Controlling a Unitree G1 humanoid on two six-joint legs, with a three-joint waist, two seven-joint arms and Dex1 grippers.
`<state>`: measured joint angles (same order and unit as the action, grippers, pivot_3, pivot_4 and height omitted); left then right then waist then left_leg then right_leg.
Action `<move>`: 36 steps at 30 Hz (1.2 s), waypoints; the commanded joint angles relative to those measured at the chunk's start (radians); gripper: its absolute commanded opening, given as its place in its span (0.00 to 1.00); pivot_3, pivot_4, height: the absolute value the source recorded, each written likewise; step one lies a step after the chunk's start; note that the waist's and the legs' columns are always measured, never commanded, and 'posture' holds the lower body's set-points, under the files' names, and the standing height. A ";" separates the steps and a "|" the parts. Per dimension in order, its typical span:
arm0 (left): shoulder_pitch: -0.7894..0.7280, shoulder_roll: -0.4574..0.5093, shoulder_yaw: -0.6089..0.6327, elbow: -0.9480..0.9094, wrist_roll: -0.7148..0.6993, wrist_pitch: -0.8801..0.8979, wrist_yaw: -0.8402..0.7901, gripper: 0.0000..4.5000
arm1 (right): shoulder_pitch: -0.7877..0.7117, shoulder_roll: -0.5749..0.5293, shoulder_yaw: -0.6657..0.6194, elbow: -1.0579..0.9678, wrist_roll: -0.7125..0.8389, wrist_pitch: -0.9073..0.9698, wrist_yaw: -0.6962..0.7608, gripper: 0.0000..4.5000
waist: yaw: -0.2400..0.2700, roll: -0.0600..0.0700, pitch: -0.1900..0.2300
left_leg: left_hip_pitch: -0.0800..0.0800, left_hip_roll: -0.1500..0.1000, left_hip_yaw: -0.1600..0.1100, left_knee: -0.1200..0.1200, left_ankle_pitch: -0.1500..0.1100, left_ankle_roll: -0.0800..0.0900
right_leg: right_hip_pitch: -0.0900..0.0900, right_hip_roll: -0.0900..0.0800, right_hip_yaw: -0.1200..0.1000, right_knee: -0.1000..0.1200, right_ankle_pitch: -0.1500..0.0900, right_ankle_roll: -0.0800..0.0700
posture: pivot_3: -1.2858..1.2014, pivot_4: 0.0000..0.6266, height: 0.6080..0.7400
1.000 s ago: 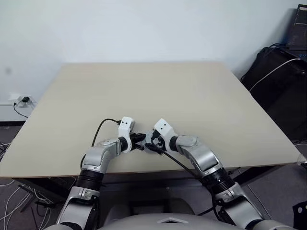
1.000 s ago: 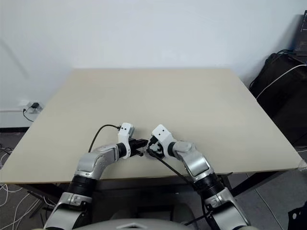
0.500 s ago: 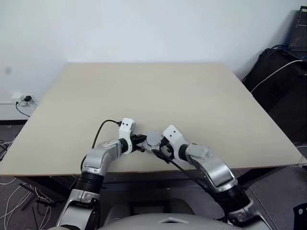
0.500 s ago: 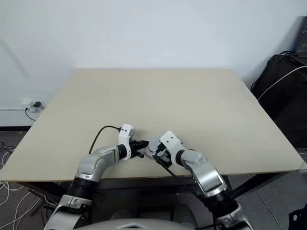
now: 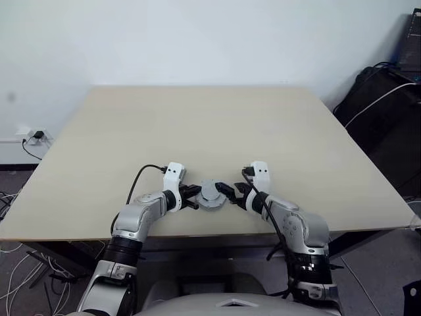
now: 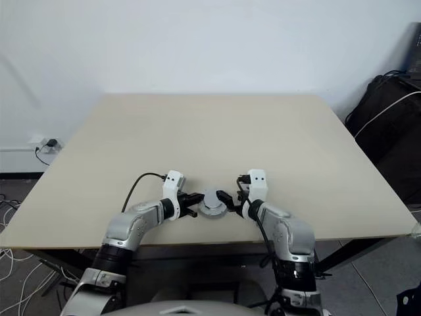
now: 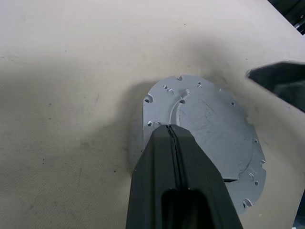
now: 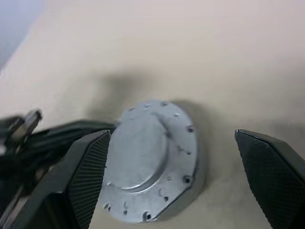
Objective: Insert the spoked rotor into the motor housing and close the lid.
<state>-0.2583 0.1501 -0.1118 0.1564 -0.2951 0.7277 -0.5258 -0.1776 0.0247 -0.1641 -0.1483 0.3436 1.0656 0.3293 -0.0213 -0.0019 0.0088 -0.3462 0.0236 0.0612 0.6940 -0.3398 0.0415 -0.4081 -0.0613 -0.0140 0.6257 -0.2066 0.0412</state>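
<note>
The lid [image 5: 211, 193] lies flat on the table [image 5: 197, 125], smooth grey face up, with a raised round centre and small holes round its rim. It sits close to the near edge of the table, a little left of the middle, between my two grippers. Whatever is under it I cannot tell; the grey disc covers it.

My left gripper [image 5: 192, 195] is at the lid's 9 o'clock. Its two black fingers [image 7: 177, 176] are pressed together with no gap, nothing between them, and in the left wrist view their joined tip lies over the lid's near rim. Whether the tip actually presses on the metal I cannot tell.

My right gripper [image 5: 229, 194] is at the lid's 3 o'clock, pointing toward the lid. Its jaws stand wide apart; in the right wrist view the two ribbed pads [image 8: 88, 167] flank the lid [image 8: 151, 160], one over its edge on the left gripper's side, the other well clear of it. It holds nothing.

At 2 o'clock off the table stands dark equipment [image 5: 385, 125] with a white cable across it.
</note>
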 commanded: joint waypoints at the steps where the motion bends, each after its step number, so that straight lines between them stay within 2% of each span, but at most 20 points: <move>1: 0.005 -0.004 -0.020 0.006 0.007 0.007 -0.002 0.00 | -0.047 0.022 -0.056 0.036 0.070 0.030 -0.017 0.99 | 0.000 0.001 0.000 | 0.000 0.000 0.000 0.000 0.000 0.000 | 0.000 0.000 0.000 0.000 0.000 0.000 | 0.52 0.00 1.00; 9: 0.010 -0.004 -0.007 0.004 0.004 0.002 0.005 0.00 | -0.090 0.035 -0.097 0.132 0.162 0.100 -0.014 0.99 | -0.003 0.001 0.000 | 0.000 0.000 0.000 0.000 0.000 0.000 | 0.000 0.000 0.000 0.000 0.000 0.000 | 0.52 0.00 1.00; 21: 0.017 -0.009 -0.001 -0.002 0.003 -0.006 0.014 0.00 | -0.124 0.030 -0.109 0.273 0.222 0.136 -0.001 0.99 | -0.010 0.002 0.000 | 0.000 0.000 0.000 0.000 0.000 0.000 | 0.000 0.000 0.000 0.000 0.000 0.000 | 0.52 0.00 1.00; 30: 0.020 -0.006 -0.005 -0.008 0.008 -0.004 0.016 0.00 | -0.172 0.100 -0.328 0.378 0.462 0.232 0.044 0.99 | -0.017 0.005 0.002 | 0.000 0.001 0.000 -0.001 0.000 0.000 | -0.001 0.000 0.001 0.000 0.000 0.000 | 0.52 0.00 1.00; 36: 0.022 -0.003 -0.006 -0.011 0.011 -0.005 0.016 0.00 | -0.164 0.097 -0.296 0.369 0.480 0.238 0.047 0.99 | -0.015 0.005 0.002 | -0.002 0.000 0.000 -0.003 0.000 0.000 | -0.003 0.000 0.000 -0.001 0.002 0.003 | 0.52 0.00 1.00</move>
<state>-0.2455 0.1591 -0.0859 0.1543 -0.2856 0.7100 -0.5005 -0.3013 0.1018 -0.4823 0.2435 0.7742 1.3092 0.3508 -0.0361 0.0036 0.0110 -0.3484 0.0238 0.0613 0.6914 -0.3400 0.0418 -0.4111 -0.0611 -0.0136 0.6250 -0.2043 0.0452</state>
